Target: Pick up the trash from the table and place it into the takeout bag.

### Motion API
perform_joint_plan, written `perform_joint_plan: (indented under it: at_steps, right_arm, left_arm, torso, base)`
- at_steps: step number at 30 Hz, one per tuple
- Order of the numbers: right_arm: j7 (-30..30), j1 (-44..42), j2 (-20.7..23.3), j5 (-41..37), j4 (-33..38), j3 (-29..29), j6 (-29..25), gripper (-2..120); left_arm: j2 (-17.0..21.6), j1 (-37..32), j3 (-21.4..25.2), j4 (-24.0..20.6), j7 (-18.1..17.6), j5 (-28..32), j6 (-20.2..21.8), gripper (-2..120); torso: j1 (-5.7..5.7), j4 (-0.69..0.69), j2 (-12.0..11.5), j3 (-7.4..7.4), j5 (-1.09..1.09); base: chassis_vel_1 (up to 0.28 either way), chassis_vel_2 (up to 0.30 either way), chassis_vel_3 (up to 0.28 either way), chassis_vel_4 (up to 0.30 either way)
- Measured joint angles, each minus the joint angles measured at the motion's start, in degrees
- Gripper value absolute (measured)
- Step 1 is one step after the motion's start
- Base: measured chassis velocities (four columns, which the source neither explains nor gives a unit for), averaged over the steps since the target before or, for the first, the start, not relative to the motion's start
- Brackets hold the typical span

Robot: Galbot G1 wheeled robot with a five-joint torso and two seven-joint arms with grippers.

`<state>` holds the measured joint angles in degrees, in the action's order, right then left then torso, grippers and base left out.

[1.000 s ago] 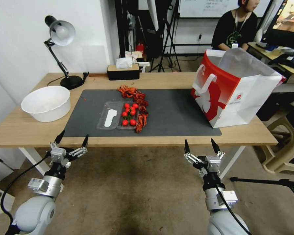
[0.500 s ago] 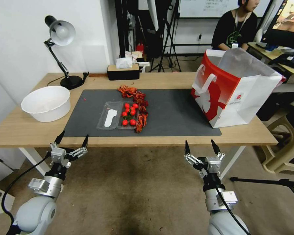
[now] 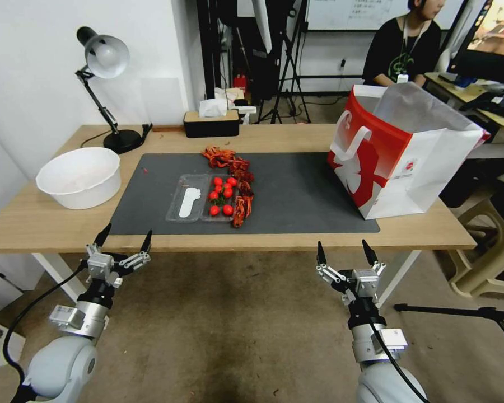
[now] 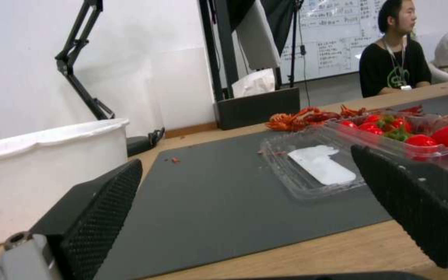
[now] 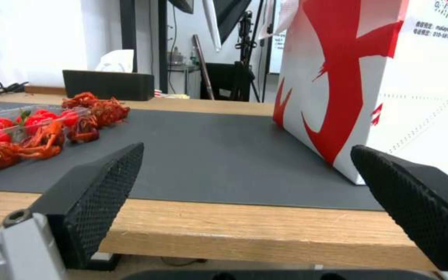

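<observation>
1. Hovering just off the near edge of the table (image 3: 50,224), the left gripper (image 3: 123,239) has its fingers spread wide, holding nothing.
2. The right gripper (image 3: 344,251) hangs likewise off the near edge, farther right, fingers spread and empty.
3. On the dark mat (image 3: 297,196) lies a clear tray (image 3: 191,197) of tomatoes (image 3: 222,193), with red crayfish shells (image 3: 235,168) beside and beyond it.
4. The takeout bag (image 3: 400,157) stands upright at the mat's right end, its mouth open.
5. A white basin (image 3: 79,176) sits at the left.

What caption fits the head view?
Both open grippers, left and right, wait just off the near table edge; takeout bag stands right.
</observation>
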<state>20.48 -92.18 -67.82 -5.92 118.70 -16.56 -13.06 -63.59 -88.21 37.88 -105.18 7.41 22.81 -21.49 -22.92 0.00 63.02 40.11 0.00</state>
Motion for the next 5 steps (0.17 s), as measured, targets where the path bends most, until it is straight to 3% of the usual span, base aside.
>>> perform_joint_plan:
  at_steps: [5]
  right_arm:
    - [0.0, 0.0, 0.0, 0.0, 0.0, 0.0, 0.0, 100]
  left_arm:
    - [0.0, 0.0, 0.0, 0.0, 0.0, 0.0, 0.0, 100]
  torso:
    - [0.00, 0.00, 0.0, 0.00, 0.00]
  base:
    - [0.000, 0.000, 0.000, 0.000]
